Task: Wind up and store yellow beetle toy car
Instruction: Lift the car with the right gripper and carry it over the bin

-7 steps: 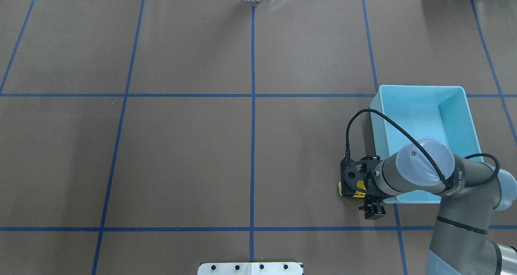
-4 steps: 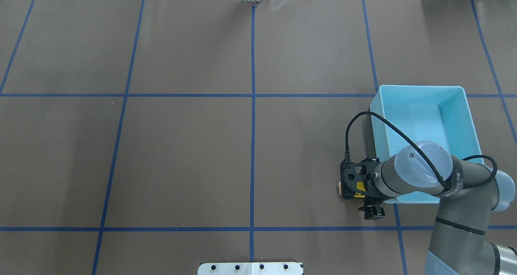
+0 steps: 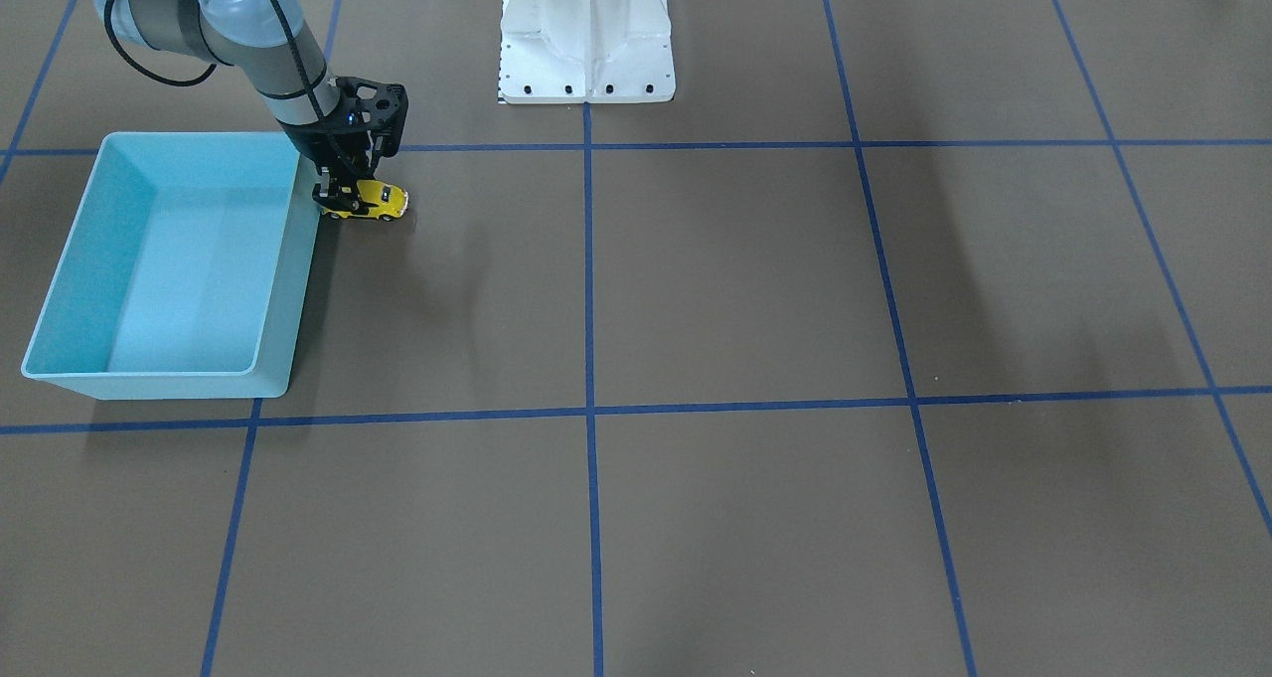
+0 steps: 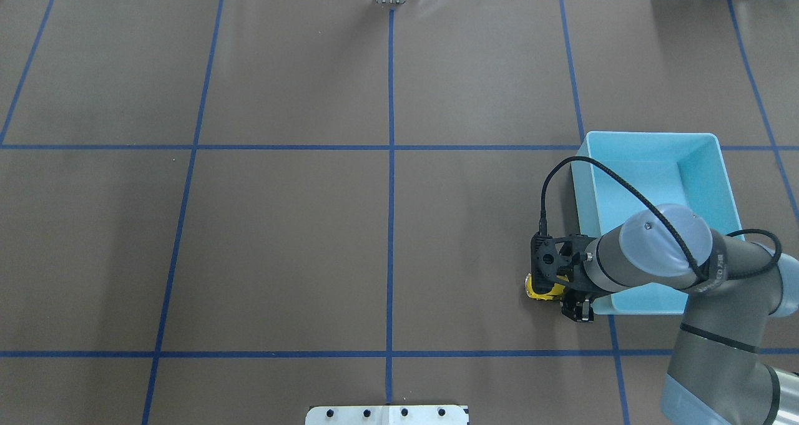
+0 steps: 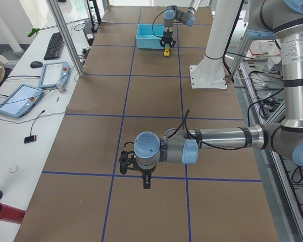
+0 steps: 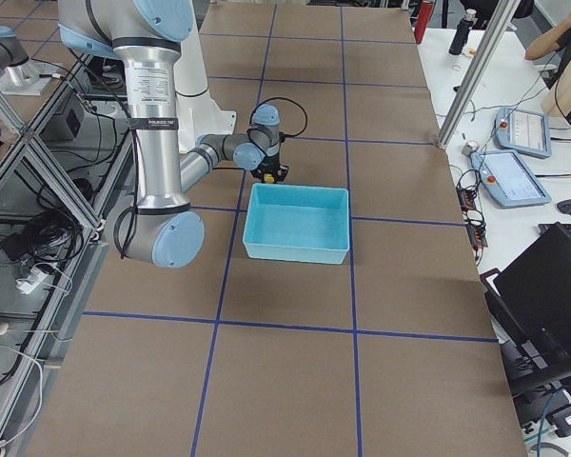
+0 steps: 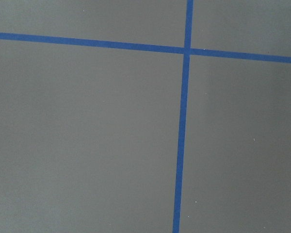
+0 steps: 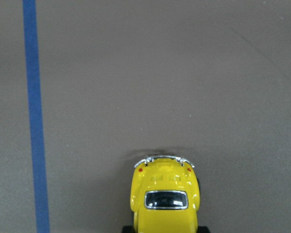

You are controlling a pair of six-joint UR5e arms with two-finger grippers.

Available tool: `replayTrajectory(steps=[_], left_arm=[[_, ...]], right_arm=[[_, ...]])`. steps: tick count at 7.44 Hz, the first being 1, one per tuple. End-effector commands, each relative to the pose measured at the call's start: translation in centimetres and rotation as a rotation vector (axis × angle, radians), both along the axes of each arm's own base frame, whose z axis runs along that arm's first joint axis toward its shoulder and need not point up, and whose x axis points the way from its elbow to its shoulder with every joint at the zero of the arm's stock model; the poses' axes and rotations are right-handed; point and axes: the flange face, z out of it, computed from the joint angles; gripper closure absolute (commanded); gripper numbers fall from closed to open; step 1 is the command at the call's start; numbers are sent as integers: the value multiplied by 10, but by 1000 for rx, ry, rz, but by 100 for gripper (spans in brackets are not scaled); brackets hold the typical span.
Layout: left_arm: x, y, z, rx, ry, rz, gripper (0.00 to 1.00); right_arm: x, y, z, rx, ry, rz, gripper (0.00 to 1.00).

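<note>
Right arm [image 4: 668, 256]: comes in from the robot's right, wrist bent so the tool points straight down.
Right gripper [image 3: 343, 198]: low at the table [image 3: 755, 289], fingers closed across the yellow beetle toy car [image 3: 386, 199].
Left arm [image 5: 217, 137]: stretched out level, wrist turned down.
Left gripper [image 5: 146, 180]: points down; open or closed cannot be told.

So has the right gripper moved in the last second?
Yes, slightly. In the overhead view the right gripper has drawn away from the near tape line, toward the table's far side, beside the bin and still over the toy car.
</note>
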Motion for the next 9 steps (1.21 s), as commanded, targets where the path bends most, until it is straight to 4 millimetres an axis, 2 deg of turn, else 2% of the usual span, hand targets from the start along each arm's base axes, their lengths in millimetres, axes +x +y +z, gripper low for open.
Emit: replayTrajectory(steps=[1, 2, 3, 5, 6, 7, 9], left_arm=[[0, 0, 0, 0, 0, 0, 0], [0, 0, 0, 0, 0, 0, 0], [0, 0, 0, 0, 0, 0, 0], [0, 0, 0, 0, 0, 0, 0], [0, 0, 0, 0, 0, 0, 0], [0, -1, -1, 2, -1, 0, 0], [0, -1, -1, 2, 0, 0, 0]], right_arm=[[26, -25, -46, -12, -97, 25, 100], [31, -39, -67, -27, -129, 27, 100], [43, -63, -100, -31, -166, 52, 100], [68, -94, -134, -64, -190, 66, 100], [79, -107, -139, -66, -163, 55, 100], [97, -122, -131, -19, -121, 27, 100], [148, -155, -109, 81, -38, -18, 100]])
